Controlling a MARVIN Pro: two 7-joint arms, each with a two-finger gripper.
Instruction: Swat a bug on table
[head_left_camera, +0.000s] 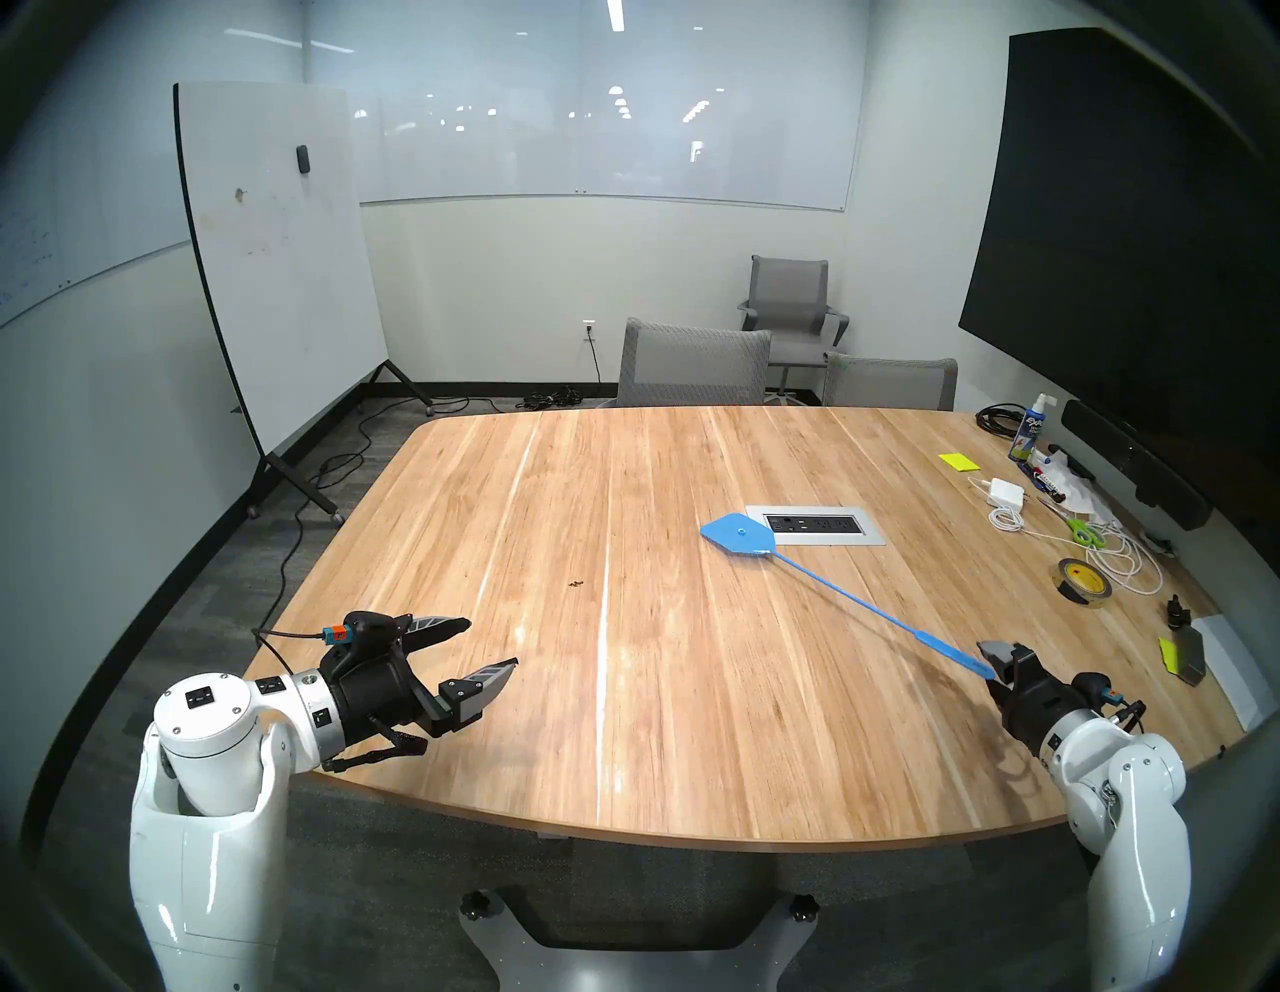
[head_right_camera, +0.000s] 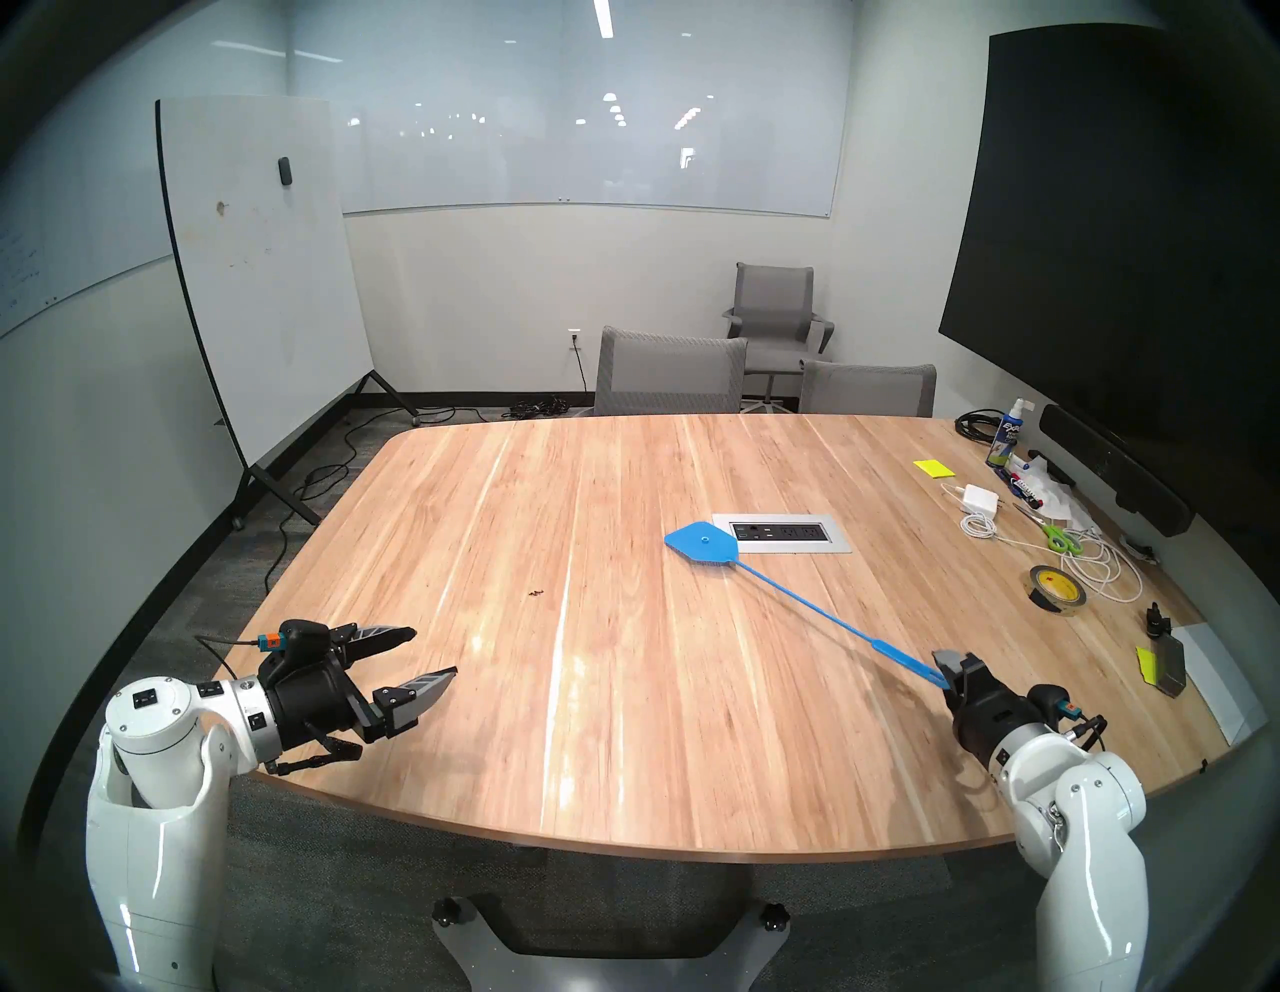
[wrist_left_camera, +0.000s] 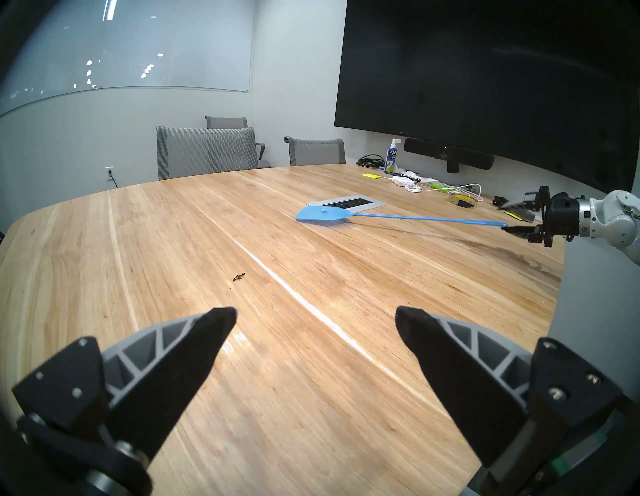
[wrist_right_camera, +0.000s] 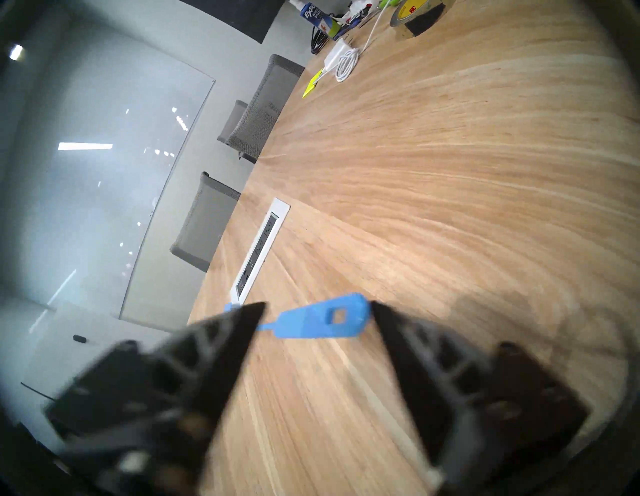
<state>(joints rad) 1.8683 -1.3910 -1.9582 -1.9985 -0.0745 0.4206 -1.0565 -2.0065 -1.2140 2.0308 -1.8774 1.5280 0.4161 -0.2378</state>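
Observation:
The bug is a tiny dark speck on the light wood table, left of centre; the left wrist view shows the bug ahead of my fingers. A blue fly swatter slants, its head beside the grey power panel and its handle running up toward my right gripper. In the right wrist view the right gripper is open, with the handle end lying between its spread fingertips. My left gripper hovers open and empty near the table's front left corner, short of the bug.
Clutter fills the table's right side: tape roll, green scissors, white charger and cable, spray bottle, yellow notes. Grey chairs stand at the far edge. A whiteboard stands at the left.

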